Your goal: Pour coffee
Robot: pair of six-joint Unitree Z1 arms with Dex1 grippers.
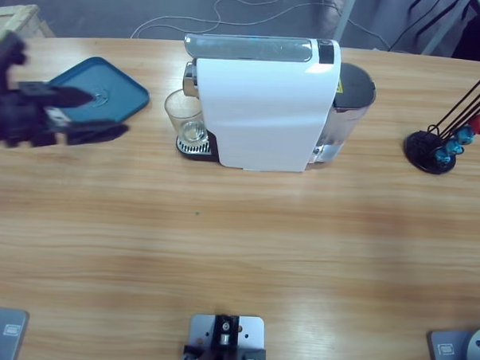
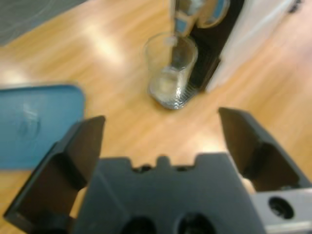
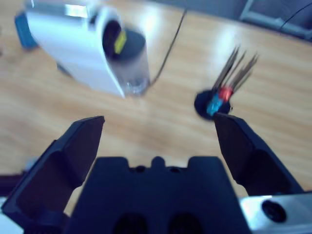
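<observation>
Apparently clear glass (image 1: pixel 184 116) (coffee unseen)

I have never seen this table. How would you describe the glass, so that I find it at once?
Look for the big white coffee machine at the back middle of the wooden table. The glass stands on the machine's round metal grille, under its spout, on the side facing the blue tray. It is the only clear tumbler there, and it looks empty.

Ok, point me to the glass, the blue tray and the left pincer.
glass (image 1: pixel 184 116): high view, clear side wall.
blue tray (image 1: pixel 109 83): high view, flat inner surface.
left pincer (image 2: pixel 161 141): left wrist view, midway between its open jaws.
</observation>
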